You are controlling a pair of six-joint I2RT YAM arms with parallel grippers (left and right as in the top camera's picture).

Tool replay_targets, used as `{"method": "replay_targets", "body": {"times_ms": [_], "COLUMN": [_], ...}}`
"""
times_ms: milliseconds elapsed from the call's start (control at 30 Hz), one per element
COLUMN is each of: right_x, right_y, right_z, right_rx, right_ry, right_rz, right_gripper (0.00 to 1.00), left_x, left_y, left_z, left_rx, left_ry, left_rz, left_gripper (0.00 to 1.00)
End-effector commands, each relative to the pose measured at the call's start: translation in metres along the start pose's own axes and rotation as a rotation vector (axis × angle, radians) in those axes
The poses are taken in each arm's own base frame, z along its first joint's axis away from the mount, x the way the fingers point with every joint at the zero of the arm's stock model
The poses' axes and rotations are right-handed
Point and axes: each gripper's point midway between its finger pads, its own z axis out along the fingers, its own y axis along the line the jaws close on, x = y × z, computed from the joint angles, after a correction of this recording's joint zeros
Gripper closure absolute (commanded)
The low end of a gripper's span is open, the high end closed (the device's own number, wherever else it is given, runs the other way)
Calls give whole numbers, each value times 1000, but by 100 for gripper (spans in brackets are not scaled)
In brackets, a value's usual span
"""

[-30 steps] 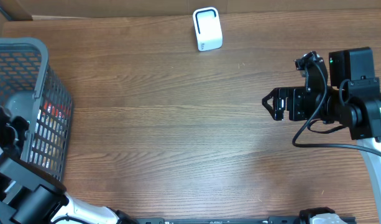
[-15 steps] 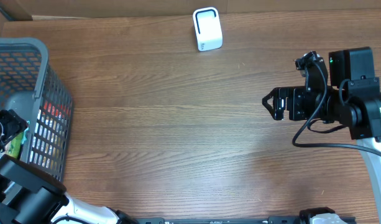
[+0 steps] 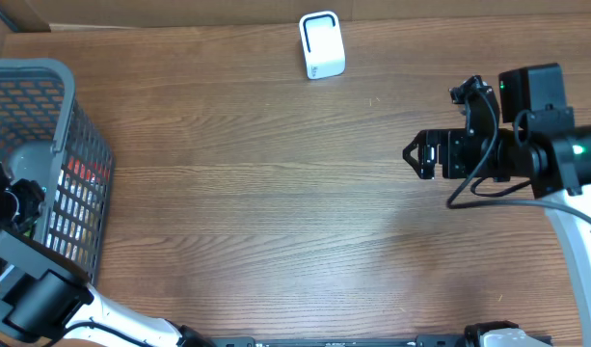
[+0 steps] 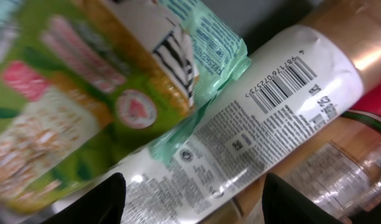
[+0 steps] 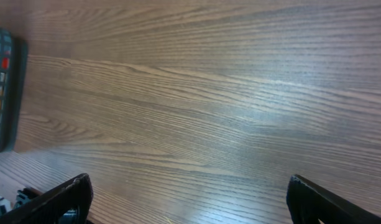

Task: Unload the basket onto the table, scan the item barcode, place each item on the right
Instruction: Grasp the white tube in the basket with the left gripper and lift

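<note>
At the far left of the overhead view, your left arm is reaching up from the lower left corner and dipping into the grey basket. The left fingers are pointing down among the goods. In the left wrist view they are standing apart, released, over a white bottle. It is lying slantwise from lower left to upper right, with its barcode facing up near a gold cap. You cannot tell whether the fingers are touching it. A green packet is overlapping the bottle at upper left, and a clear plastic item is lying at lower right.

At top centre, the white scanner is standing on the tabletop. At the right, your right arm is stretching level toward the left, with the right fingers spread wide, released and holding nothing above the wood.
</note>
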Motion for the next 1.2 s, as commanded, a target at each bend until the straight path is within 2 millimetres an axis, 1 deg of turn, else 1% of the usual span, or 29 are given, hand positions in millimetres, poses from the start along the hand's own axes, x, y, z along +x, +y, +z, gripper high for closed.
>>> {"method": "replay_targets", "body": {"times_ms": [0, 167, 300, 367, 433, 500, 533, 600, 633, 733, 867, 967, 1033, 1067, 1167], "right_x": [-7, -7, -7, -7, -7, -7, -7, -7, -7, -7, -7, -8, -9, -9, -10], "right_y": [1, 2, 2, 2, 2, 2, 2, 2, 2, 2, 2, 2, 2, 2, 2], "right_z": [-1, 7, 8, 8, 8, 8, 8, 8, 8, 8, 8, 8, 8, 8, 8], "right_rx": [3, -15, -16, -16, -16, -16, -16, -16, -16, -16, -16, -17, -17, -17, -17], "right_ry": [-12, 13, 17, 16, 16, 16, 16, 16, 16, 16, 14, 11, 8, 6, 5], "right_rz": [12, 26, 28, 27, 27, 27, 28, 27, 27, 27, 27, 25, 24, 24, 23], "right_gripper": [0, 0, 0, 0, 0, 0, 0, 0, 0, 0, 0, 0, 0, 0, 0], "left_x": [6, 27, 45, 50, 50, 47, 47, 47, 47, 47, 38, 15, -5, -20, -45], "left_y": [-11, -17, -20, -20, -20, -20, -21, -22, -23, -24, -25, -32, -40, -44, -54], "left_z": [19, 45, 69, 76, 79, 79, 79, 79, 79, 76, 61, 36, 10, -11, -59], "left_rx": [60, 78, 87, 90, 92, 94, 97, 100, 101, 102, 100, 123, 146, 149, 139], "left_ry": [50, 136, 199, 217, 220, 208, 206, 206, 207, 216, 204, 149, 89, 41, -60], "left_rz": [35, 42, 44, 42, 41, 41, 42, 43, 44, 46, 36, 18, 18, 18, 15], "left_gripper": [38, 37, 36, 36, 38, 45, 53, 91, 96, 96, 96, 96, 96, 96, 96]}}
